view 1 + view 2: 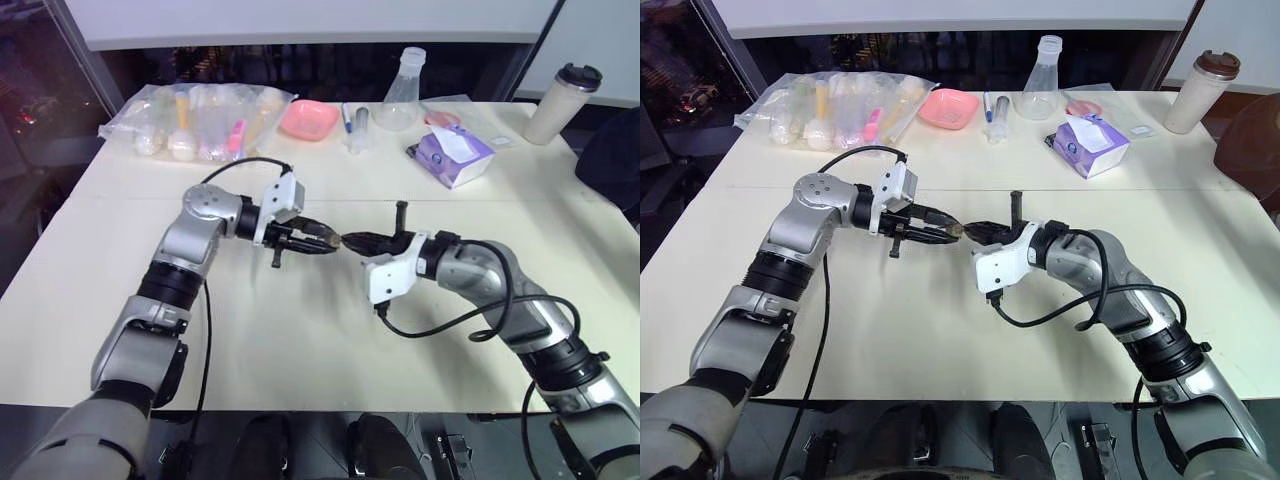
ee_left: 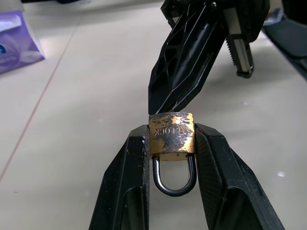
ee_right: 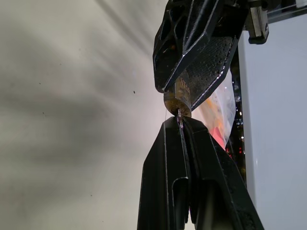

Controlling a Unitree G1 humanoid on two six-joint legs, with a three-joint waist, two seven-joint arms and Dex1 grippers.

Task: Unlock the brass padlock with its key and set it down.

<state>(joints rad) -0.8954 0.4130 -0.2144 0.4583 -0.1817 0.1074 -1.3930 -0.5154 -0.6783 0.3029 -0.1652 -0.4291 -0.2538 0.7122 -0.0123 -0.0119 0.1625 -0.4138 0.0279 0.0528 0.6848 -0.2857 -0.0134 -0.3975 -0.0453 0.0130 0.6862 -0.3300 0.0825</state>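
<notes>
Cream table [image 1: 300,340] w/ clutter along far edge: bag of bottles [image 1: 200,120], pink dish [image 1: 307,118], glass flask [image 1: 400,95], purple tissue pack [image 1: 453,155], lidded cup [image 1: 560,103]; all well apart from grippers, nothing blocking. Key itself too small to make out; just a thin sliver betw. right fingertips in right wrist view. Left gripper [image 2: 171,143] partly open, clamped on brass padlock [image 2: 171,135] above table, shackle toward wrist; right gripper [image 3: 179,122] pinched shut, tips touching padlock's end.
</notes>
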